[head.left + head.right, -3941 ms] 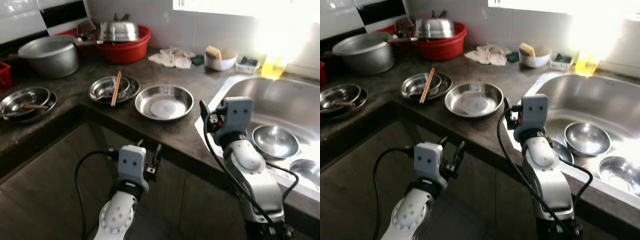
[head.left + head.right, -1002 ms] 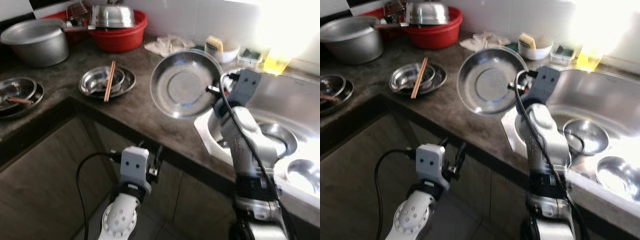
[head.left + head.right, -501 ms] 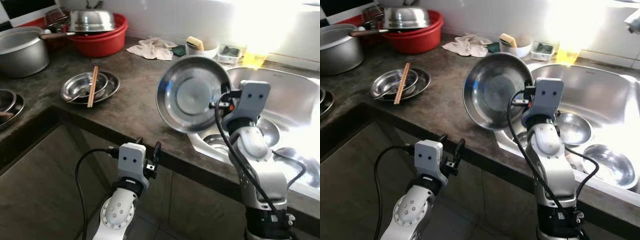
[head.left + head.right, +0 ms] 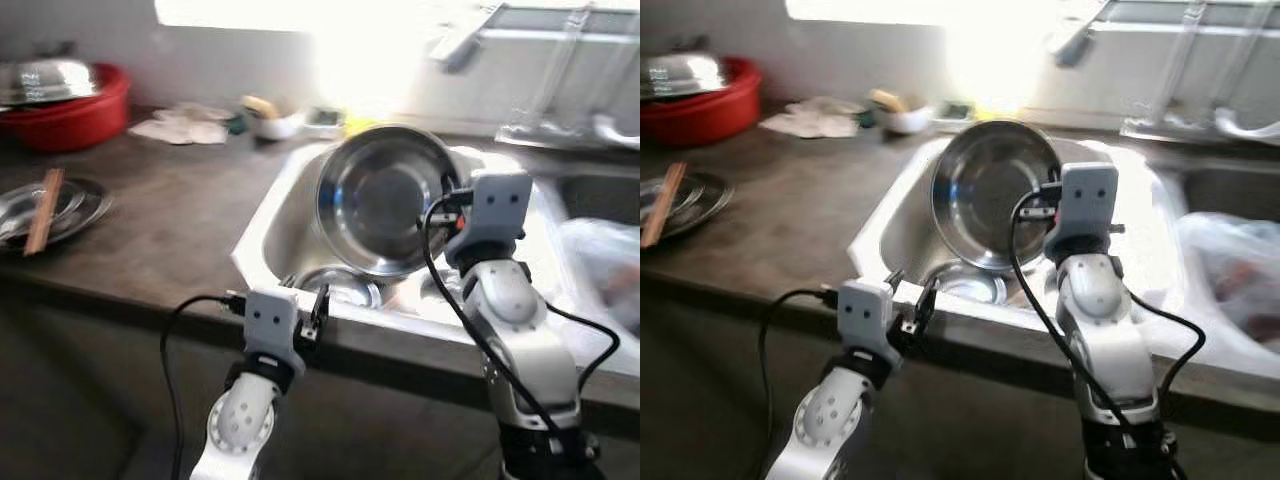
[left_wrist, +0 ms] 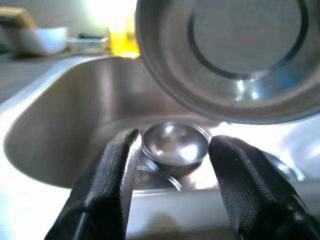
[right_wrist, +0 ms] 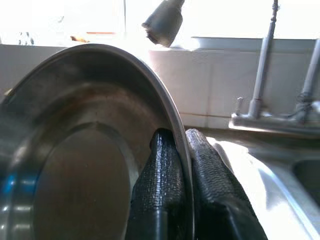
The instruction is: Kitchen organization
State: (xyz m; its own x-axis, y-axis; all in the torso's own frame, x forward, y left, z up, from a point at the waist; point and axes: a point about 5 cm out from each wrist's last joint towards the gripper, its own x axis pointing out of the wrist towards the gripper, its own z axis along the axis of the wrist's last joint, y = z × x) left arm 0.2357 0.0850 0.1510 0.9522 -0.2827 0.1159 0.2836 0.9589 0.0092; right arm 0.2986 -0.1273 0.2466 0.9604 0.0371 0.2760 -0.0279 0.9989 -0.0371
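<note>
My right gripper (image 4: 447,195) is shut on the rim of a steel pan (image 4: 382,200), holding it tilted on edge above the steel sink (image 4: 275,225). In the right wrist view its fingers (image 6: 162,172) pinch the pan's rim (image 6: 75,150). Steel bowls (image 5: 175,142) lie in the sink basin below the pan (image 5: 240,55). My left gripper (image 4: 318,300) hangs low in front of the counter edge, open, with nothing between its fingers (image 5: 115,175).
A dish with chopsticks (image 4: 45,205) sits on the dark counter at left. A red basin (image 4: 65,110), a cloth (image 4: 180,130) and a white bowl with a sponge (image 4: 270,120) stand at the back. A tap (image 6: 162,22) overhangs the sink. A plastic bag (image 4: 600,260) lies at right.
The camera has swung right, so the counter things have slid left. The pan in my right gripper now hangs over the sink basin rather than its edge.
</note>
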